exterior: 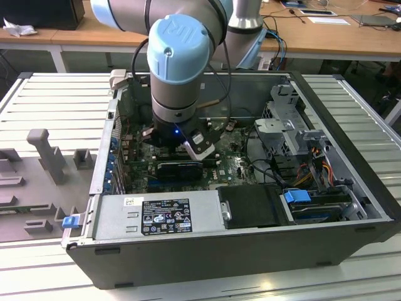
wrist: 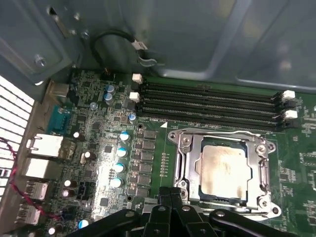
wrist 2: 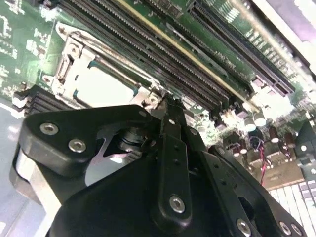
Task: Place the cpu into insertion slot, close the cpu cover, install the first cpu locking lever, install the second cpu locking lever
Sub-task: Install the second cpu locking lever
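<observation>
The cpu (wrist: 223, 168), a pale square chip, lies in the insertion slot (wrist: 269, 210) on the green motherboard. The cpu cover (wrist: 189, 165), a grey metal frame, lies flat around the cpu, whose face shows through its window. A thin wire lever (wrist: 217, 132) runs along the socket's side next to the memory slots. My gripper (wrist: 171, 200) is shut, its tips together at the socket's edge, with nothing visible between them. In the second wrist view the gripper (wrist 2: 164, 101) touches down just beside the cpu (wrist 2: 101, 89) and cover (wrist 2: 66, 69). In the exterior view the gripper (exterior: 188, 153) reaches down into the open computer case.
Long black memory slots (wrist: 207, 101) run beside the socket. Capacitors (wrist: 118, 168) and rear ports (wrist: 47, 145) stand on the board. The case holds a black expansion card (exterior: 178, 169), a power supply (exterior: 156, 216) and a drive cage (exterior: 288, 125) with cables. Case walls enclose the arm.
</observation>
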{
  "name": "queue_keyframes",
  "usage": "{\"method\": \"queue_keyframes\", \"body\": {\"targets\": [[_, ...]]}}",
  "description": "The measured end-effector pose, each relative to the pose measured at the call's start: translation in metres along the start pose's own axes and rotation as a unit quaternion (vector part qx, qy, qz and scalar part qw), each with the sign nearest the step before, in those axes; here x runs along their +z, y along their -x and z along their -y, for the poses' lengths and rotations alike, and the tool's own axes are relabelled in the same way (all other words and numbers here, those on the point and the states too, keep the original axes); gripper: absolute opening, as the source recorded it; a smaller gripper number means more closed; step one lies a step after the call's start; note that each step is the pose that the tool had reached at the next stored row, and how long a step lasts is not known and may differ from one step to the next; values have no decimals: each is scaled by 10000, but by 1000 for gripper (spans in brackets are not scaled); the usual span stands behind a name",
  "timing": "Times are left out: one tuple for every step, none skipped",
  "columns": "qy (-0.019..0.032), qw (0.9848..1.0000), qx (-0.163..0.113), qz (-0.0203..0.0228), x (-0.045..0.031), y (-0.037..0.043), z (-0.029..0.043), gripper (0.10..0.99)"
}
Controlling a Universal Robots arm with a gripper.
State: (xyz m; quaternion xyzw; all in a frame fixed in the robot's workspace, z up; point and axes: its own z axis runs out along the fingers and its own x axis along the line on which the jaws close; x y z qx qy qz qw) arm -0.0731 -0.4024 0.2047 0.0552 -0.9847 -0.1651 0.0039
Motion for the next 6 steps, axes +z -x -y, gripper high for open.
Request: {"method": "queue_keyframes", "body": {"targets": [[0,10000,0,0,-22,0,-7,106],[0,10000,0,0,-44,0,-15,106],[0,10000,0,0,-83,1,-29,106],[0,10000,0,0,-143,1,-49,106],[0,10000,0,0,-168,2,-58,106],[2,10000,-1,1,-168,2,-58,106]]}}
